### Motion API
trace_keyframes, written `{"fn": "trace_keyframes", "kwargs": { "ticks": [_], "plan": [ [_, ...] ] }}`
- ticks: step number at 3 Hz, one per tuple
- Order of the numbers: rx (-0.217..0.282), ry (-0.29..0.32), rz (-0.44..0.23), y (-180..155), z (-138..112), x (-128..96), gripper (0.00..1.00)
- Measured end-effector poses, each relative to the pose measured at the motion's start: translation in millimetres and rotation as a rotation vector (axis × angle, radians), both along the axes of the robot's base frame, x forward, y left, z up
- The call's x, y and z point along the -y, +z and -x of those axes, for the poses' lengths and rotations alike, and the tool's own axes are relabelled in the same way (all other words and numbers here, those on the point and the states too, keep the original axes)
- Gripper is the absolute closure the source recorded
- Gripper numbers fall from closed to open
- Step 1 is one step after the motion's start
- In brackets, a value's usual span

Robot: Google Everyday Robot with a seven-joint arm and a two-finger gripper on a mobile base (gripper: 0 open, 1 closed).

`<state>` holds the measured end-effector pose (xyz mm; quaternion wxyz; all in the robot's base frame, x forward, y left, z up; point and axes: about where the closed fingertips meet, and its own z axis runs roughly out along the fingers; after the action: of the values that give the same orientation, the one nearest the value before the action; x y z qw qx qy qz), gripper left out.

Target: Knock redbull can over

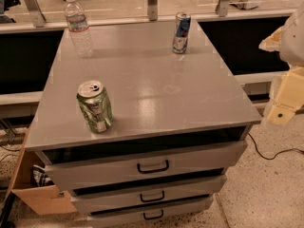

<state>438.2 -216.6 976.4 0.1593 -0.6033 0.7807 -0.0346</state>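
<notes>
The cabinet [199,103] stands in the middle. Three things stand on its top, all upright and well apart. The bottle [78,27] is at the back left. The redbull can [181,32] is at the back, a bit right of the middle. The soda can [95,106] is near the front left. Under the top, three drawers [152,165] sit one below the other. A box [40,194] is on the floor at the cabinet's left. A cable [270,156] lies on the floor at the right. The gripper [283,101] hangs right of the cabinet, off its top.
</notes>
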Motion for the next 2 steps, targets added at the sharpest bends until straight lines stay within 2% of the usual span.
{"fn": "trace_keyframes", "kwargs": {
  "ticks": [1,2],
  "plan": [
    [0.006,0.001,-0.002,0.8,-0.9,0.0,0.0],
    [0.041,0.004,-0.034,-11.5,-37.2,2.1,0.0]
  ]
}}
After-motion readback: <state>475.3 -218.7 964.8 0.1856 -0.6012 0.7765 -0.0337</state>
